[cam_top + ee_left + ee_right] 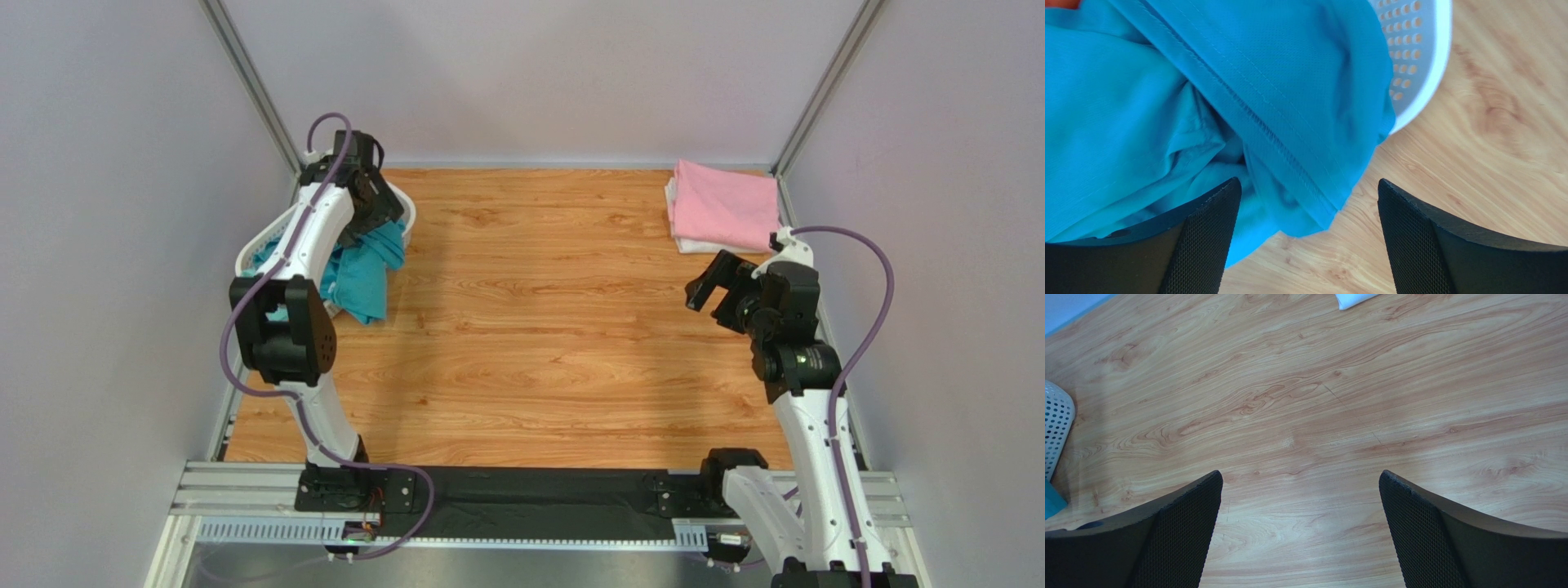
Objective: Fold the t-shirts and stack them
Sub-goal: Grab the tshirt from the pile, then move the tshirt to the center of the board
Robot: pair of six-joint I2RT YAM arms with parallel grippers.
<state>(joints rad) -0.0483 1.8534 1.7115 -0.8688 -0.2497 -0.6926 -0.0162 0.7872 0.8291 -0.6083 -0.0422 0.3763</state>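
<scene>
Folded pink tee (pixel 724 202) lies stacked far from the white lattice plastic basket (pixel 1425 61); crumpled teal-blue tee (pixel 1198 92) there awaits, left gripper (pixel 1306 184) and right gripper (pixel 1300 478) gaping empty.

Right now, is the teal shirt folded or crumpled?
Crumpled, not folded: the teal shirt lies in bunched creases with a loose hem, spilling over the basket rim.

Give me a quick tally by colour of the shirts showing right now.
Teal-blue soft tee, draped over the white perforated plastic basket: 1
Pink folded tee: 1
White folded tee, under the pink: 1
Orange fabric sliver, left wrist view only: 1
Total: 4
</scene>
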